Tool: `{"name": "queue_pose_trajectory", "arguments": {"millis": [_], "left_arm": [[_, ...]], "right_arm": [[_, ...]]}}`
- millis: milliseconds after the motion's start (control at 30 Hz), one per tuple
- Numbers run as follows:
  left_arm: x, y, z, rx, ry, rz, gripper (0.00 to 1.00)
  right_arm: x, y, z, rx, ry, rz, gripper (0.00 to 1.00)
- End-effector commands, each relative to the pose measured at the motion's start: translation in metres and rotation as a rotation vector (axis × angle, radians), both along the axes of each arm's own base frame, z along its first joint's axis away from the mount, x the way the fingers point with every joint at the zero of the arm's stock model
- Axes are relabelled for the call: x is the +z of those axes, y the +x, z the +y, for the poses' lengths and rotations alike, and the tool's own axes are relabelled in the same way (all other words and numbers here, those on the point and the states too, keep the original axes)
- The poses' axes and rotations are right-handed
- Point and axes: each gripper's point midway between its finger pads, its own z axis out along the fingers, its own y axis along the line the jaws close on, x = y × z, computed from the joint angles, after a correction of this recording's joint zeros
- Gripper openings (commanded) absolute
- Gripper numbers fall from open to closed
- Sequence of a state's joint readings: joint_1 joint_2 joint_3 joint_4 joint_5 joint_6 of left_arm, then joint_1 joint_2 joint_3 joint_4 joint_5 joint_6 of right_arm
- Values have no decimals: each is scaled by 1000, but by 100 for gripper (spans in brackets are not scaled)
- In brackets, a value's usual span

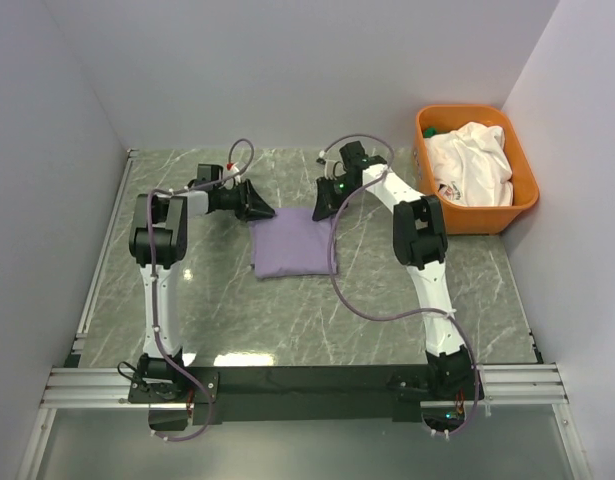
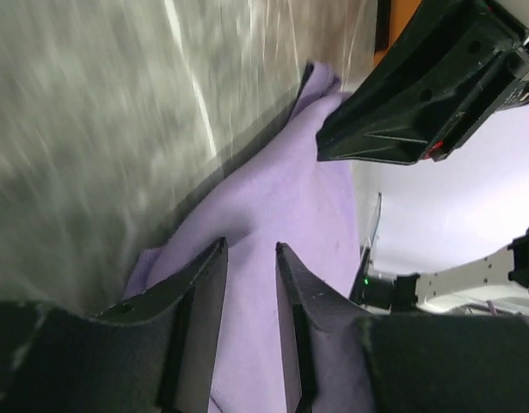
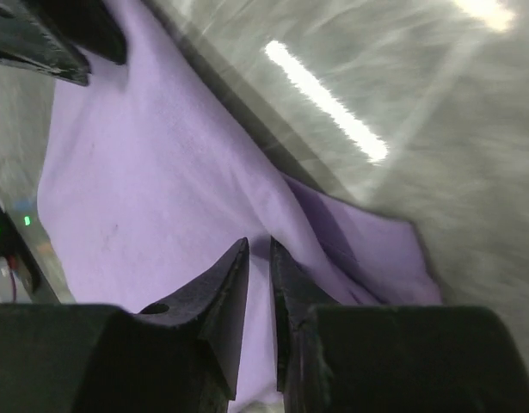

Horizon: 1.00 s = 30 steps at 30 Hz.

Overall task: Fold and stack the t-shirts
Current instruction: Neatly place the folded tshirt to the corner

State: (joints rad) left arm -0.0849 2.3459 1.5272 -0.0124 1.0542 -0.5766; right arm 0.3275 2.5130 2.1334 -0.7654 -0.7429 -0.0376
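Observation:
The lavender t-shirt [image 1: 292, 245] lies folded into a rough square at the middle of the table. My left gripper [image 1: 259, 210] is at its far left corner. In the left wrist view the gripper [image 2: 249, 245] has its jaws apart over the cloth [image 2: 281, 198]. My right gripper [image 1: 322, 210] is at the far right corner. In the right wrist view the gripper [image 3: 259, 243] has its jaws nearly together on a raised ridge of the cloth [image 3: 144, 172]. The white t-shirt [image 1: 472, 160] lies crumpled in the tub.
The orange plastic tub [image 1: 528, 190] stands at the far right against the wall. White walls close in the table at the back and both sides. A purple cable [image 1: 337, 270] hangs from the right arm over the shirt's right edge.

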Motion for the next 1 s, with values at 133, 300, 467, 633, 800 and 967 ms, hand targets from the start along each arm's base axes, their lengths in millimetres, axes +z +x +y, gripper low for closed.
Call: {"name": "queue_pose_trajectory", "arguments": {"millis": [133, 300, 467, 633, 800, 967], "left_arm": [[35, 62, 46, 110, 73, -195, 38], [81, 14, 37, -8, -18, -245, 39], [107, -41, 11, -72, -101, -220, 40], [104, -55, -12, -95, -103, -226, 39], [75, -37, -15, -52, -102, -154, 38], [24, -26, -9, 0, -28, -30, 36]], "right_arm": [[56, 61, -25, -195, -6, -157, 25], [145, 38, -27, -279, 112, -155, 61], [145, -15, 0, -184, 225, 23, 55], [138, -27, 29, -156, 340, 121, 33], [94, -20, 50, -151, 326, 195, 32], [21, -13, 33, -234, 189, 248, 31]]}}
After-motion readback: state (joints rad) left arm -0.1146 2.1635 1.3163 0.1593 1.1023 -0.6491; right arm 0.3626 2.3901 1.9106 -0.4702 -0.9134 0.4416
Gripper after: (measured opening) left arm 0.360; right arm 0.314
